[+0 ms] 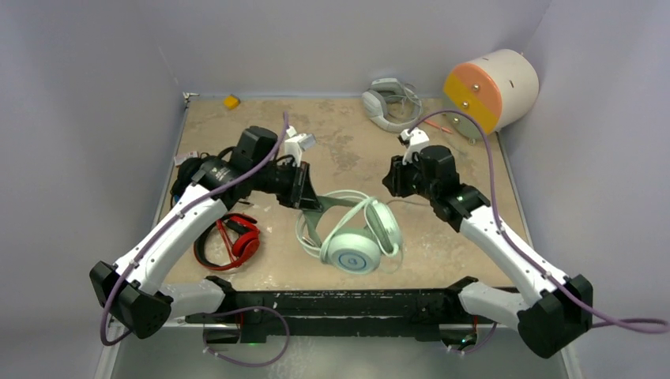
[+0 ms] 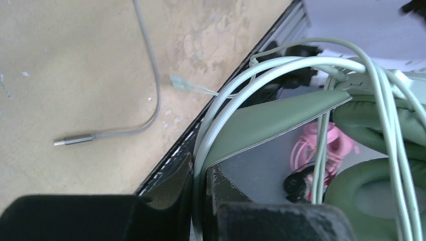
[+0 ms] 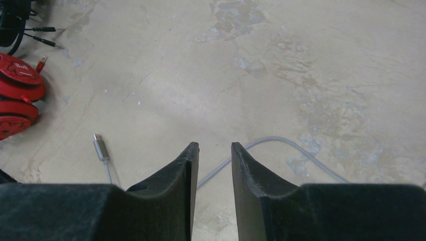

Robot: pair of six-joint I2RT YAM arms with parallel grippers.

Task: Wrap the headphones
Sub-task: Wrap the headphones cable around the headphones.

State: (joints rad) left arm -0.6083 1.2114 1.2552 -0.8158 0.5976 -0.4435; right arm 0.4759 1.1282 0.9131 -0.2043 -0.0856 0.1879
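The pale mint-green and white headphones (image 1: 359, 237) hang from my left gripper above the table's near middle, with their thin cable (image 2: 387, 100) looped over the band and the green ear pad (image 2: 377, 191). My left gripper (image 1: 310, 197) is shut on their headband (image 2: 271, 120), which runs up between the jaws (image 2: 203, 168). The red-and-black headphones (image 1: 233, 241) lie to the left, also seen in the right wrist view (image 3: 17, 85). A black headset (image 1: 188, 172) is mostly hidden under the left arm. My right gripper (image 1: 393, 183) hovers open and empty (image 3: 215, 146) over a grey cable (image 3: 281, 143) with a USB plug (image 3: 100, 148).
A grey-white headset (image 1: 387, 103) with its cable bundled sits at the back. A white cylinder with an orange face (image 1: 490, 87) lies at the back right corner. A small yellow object (image 1: 231, 101) is at the back left. A black rail (image 1: 340, 300) lines the near edge.
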